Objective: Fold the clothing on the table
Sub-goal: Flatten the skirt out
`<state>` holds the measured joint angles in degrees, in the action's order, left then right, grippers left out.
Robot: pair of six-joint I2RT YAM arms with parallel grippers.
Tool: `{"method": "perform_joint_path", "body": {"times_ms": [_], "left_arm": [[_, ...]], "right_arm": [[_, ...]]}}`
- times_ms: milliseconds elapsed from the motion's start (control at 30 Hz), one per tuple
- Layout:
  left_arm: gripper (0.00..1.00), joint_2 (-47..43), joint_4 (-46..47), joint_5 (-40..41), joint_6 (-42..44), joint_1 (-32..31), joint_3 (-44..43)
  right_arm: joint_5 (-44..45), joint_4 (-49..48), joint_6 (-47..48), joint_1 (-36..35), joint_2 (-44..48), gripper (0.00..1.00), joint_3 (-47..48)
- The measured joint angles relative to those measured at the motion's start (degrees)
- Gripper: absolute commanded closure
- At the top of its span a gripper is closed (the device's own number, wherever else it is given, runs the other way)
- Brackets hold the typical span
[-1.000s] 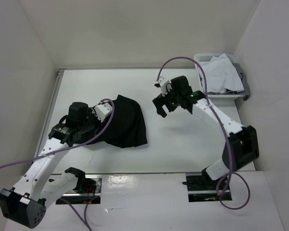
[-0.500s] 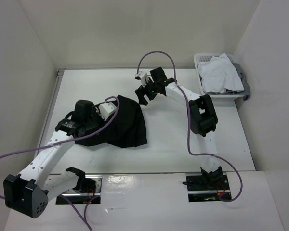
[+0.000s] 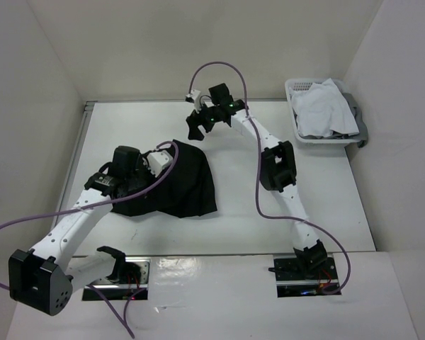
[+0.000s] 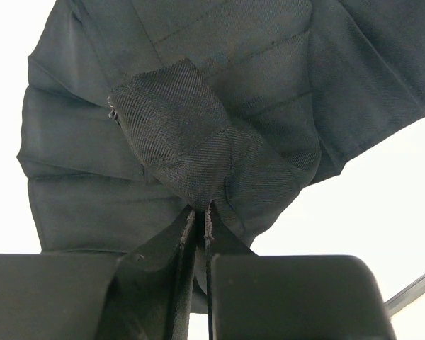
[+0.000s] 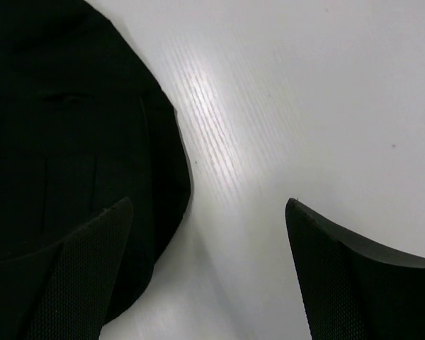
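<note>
The black skirt (image 3: 184,183) lies bunched left of centre on the desk (image 3: 269,205), open white surface all round.
The left pincer (image 4: 200,212) is clamped on a fold of it; the right pincer (image 5: 209,212) gapes empty over its far edge (basket (image 3: 295,113) of white laundry far-right, well apart).

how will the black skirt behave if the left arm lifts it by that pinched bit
Probably floppy: the black skirt bunches into a soft fold where the left gripper pinches it, so the rest would likely hang limp. Its thin pleated cloth looks light. The matte twill weave seems unlikely to slip from the jaws.
</note>
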<state>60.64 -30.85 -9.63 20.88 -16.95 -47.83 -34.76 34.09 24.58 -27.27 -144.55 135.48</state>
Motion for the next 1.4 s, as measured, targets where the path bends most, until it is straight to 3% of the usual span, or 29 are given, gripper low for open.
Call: {"method": "perform_joint_path", "body": {"times_ms": [67,233,467,567,700,733,833,867,1167,1400], "left_arm": [[0.89,0.5,0.1,0.0,0.0,0.0,0.0],[0.89,1.0,0.2,0.0,0.0,0.0,0.3],[0.89,0.9,0.5,0.0,0.0,0.0,0.6],[0.89,0.9,0.5,0.0,0.0,0.0,0.6],[0.89,0.9,0.5,0.0,0.0,0.0,0.6],[0.89,0.9,0.5,0.0,0.0,0.0,0.6],[0.89,0.7,0.5,0.0,0.0,0.0,0.7],[0.89,0.6,0.5,0.0,0.0,0.0,0.7],[0.9,0.1,0.3,1.1,-0.1,0.0,-0.3],[0.9,-0.7,0.7,2.8,-1.4,0.0,-7.1]], "right_arm": [[-1.6,3.3,0.2,-0.4,-3.9,0.1,7.2],[-3.6,14.5,1.3,-2.6,-20.7,0.1,37.7],[-6.1,22.1,1.5,-6.6,-24.4,0.11,40.7],[-6.6,23.1,1.4,-7.6,-24.9,0.2,40.8],[-6.6,23.7,1.8,-7.5,-25.2,0.47,40.9],[-6.6,23.8,1.8,-7.4,-25.2,0.6,40.9],[-6.6,23.8,1.8,-7.0,-25.3,0.84,41.0],[-6.6,23.9,1.7,-6.7,-25.3,1.0,41.0],[-6.0,29.5,0.5,-2.7,-22.3,1.0,41.2],[-4.6,36.9,0.4,-0.6,-8.4,1.0,39.8]]}}
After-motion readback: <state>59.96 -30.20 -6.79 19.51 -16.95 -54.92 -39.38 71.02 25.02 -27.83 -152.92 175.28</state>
